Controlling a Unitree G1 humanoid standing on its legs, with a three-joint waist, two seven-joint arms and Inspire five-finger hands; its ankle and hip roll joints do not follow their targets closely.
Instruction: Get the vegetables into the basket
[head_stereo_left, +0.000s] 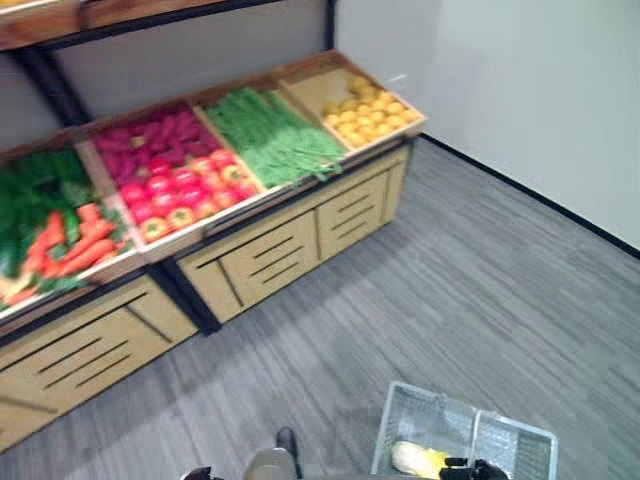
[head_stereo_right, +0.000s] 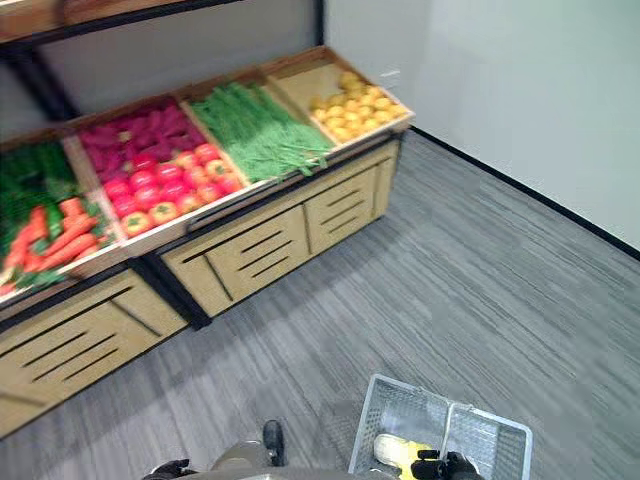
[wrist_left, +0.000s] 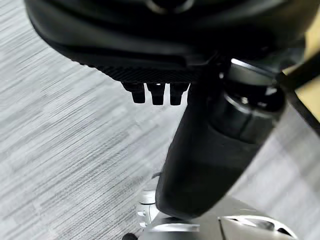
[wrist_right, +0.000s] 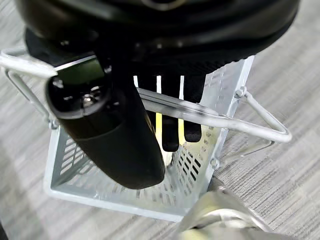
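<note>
Shop: wooden produce stand (head_stereo_left: 270, 250) with vegetables (head_stereo_left: 275, 140)

Silver mesh basket (head_stereo_right: 490, 440), grey streaked floor (head_stereo_left: 480, 300)

Produce stand (head_stereo_left: 270, 260): no readable text, price tag or number on crates or cabinet fronts.
Basket (head_stereo_right: 400, 415): no label legible.
Wall (head_stereo_left: 520, 90): no sign.
Right hand (wrist_right: 170, 110): no marking readable.
</note>
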